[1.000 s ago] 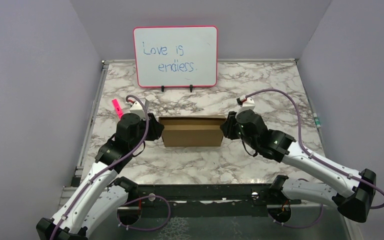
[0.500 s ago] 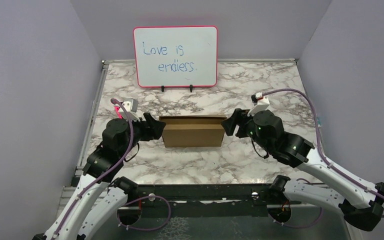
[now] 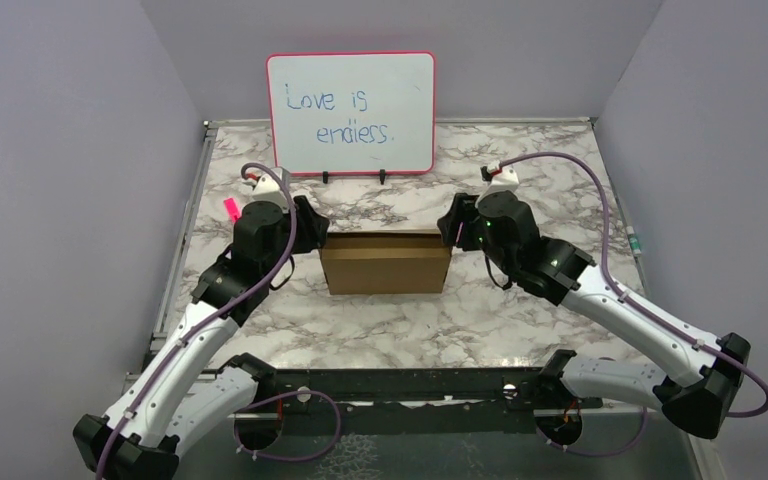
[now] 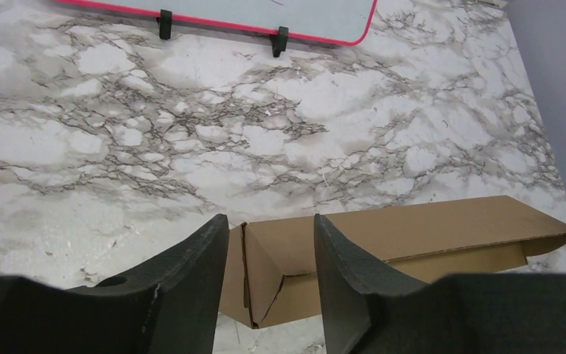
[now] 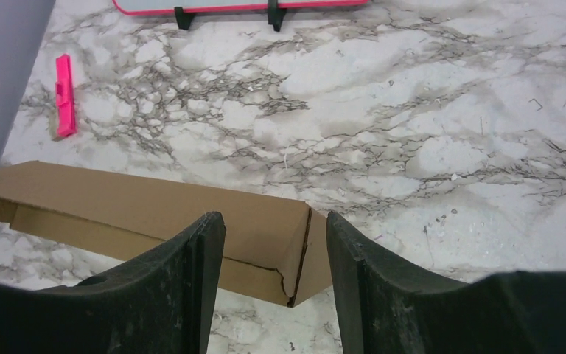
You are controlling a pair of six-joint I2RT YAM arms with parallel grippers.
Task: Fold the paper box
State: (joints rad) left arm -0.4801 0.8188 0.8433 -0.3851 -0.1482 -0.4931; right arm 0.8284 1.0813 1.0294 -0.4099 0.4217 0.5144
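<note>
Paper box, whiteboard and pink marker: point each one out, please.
paper box [image 3: 385, 270], top view, front wall.
whiteboard [image 3: 352, 112], top view, white writing face.
pink marker [image 5: 64, 94], right wrist view, middle of its body.

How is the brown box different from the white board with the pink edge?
The whiteboard is white with a pink frame and blue writing; the paper box is plain brown. The whiteboard stands upright at the back; the paper box lies low in the middle. Both are rectangles on the marble table.
</note>
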